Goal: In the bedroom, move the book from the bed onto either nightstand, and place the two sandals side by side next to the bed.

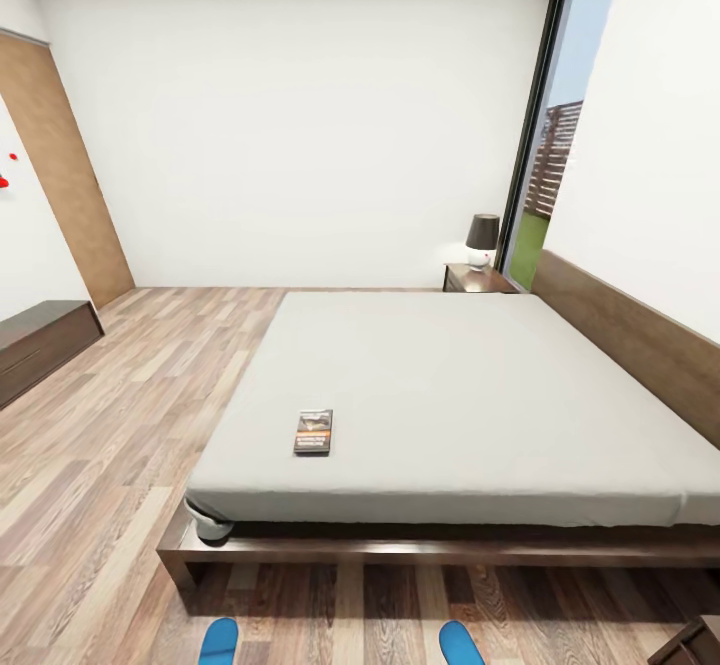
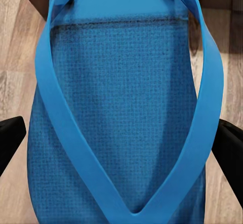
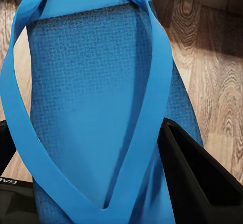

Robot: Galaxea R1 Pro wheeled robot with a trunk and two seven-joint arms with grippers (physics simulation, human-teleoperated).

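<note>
The book (image 1: 313, 431), dark with an orange band, lies flat on the pale mattress of the bed (image 1: 470, 395) near its front left corner. A nightstand (image 1: 478, 278) stands at the far side by the headboard. Two blue sandals show at the bottom edge in the head view, one on the left (image 1: 218, 641) and one on the right (image 1: 461, 642), well apart. My left gripper (image 2: 121, 133) has its black fingers (image 2: 10, 138) on both sides of a sandal (image 2: 121, 82). My right gripper (image 3: 96, 148) is shut on the other sandal (image 3: 91, 72), one finger (image 3: 202, 178) against its edge.
A lamp (image 1: 482, 238) sits on the far nightstand. A long low dark bench (image 1: 40, 345) runs along the left wall. A second dark wooden corner (image 1: 702, 643) shows at the bottom right. The tall window (image 1: 560, 145) is behind the headboard side. Wood floor lies left of the bed.
</note>
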